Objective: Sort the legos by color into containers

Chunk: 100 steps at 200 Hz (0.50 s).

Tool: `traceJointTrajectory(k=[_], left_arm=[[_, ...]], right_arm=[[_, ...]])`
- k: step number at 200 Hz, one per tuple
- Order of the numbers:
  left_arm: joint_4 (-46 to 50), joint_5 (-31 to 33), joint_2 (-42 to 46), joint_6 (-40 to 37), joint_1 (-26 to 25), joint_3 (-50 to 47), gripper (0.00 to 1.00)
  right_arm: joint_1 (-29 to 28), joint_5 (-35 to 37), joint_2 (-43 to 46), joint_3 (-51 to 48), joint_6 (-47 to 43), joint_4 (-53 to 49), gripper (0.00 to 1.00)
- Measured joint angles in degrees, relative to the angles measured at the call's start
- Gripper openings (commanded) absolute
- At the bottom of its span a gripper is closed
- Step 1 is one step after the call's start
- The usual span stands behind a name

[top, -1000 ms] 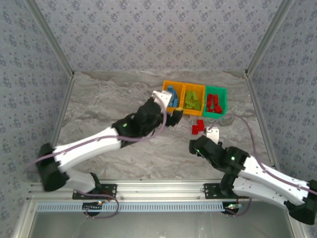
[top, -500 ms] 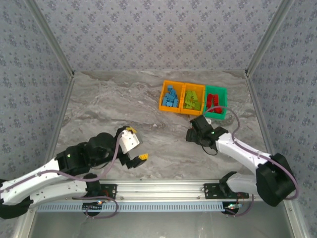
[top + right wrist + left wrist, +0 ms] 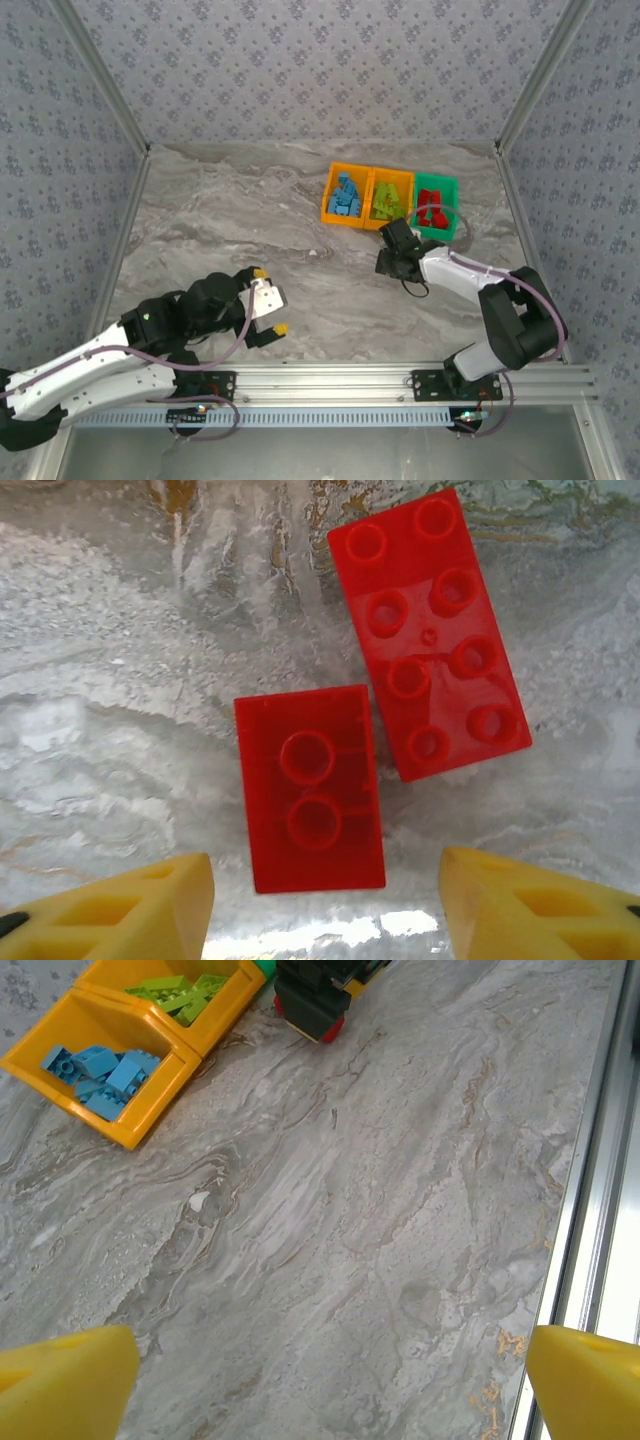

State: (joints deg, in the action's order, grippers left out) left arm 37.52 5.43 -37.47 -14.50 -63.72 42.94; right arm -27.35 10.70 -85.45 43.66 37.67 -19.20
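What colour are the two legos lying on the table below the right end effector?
Both legos are red; the right wrist view shows them best.

Left arm: yours pulled right back from the orange plastic bin (image 3: 160,1100) holding the light blue bricks (image 3: 100,1070), and it's now folded up by its base.
Left gripper (image 3: 270,300): turned a bit in the last half second, yellow tips spread wide.
Right arm: you swung it in and the elbow's tucked up now.
Right gripper (image 3: 393,262): slid over the two small red studded plastic bricks (image 3: 310,785), the nearer of which now lies between its parted fingers.
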Motion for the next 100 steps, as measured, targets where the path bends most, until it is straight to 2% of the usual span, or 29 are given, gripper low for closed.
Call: traceJointTrajectory(k=[30,55,81,100], left_arm=[[0.0,-1.7,0.2,-1.1,0.9,-0.2,0.99],[-0.1,-2.5,0.3,-2.2,1.5,-0.5,0.99],[-0.2,-3.7,0.8,-3.3,1.6,-1.4,0.99],[-0.2,-4.5,1.1,-4.2,1.9,-1.9,0.99]], right_arm=[[0.2,0.0,-2.6,0.8,-0.1,0.9,0.37],[0.2,0.3,-3.5,1.9,-0.6,1.5,0.3],[-0.2,0.9,-2.3,1.9,-0.6,0.6,0.28],[-1.9,2.8,3.3,1.2,-0.4,-1.4,0.27]])
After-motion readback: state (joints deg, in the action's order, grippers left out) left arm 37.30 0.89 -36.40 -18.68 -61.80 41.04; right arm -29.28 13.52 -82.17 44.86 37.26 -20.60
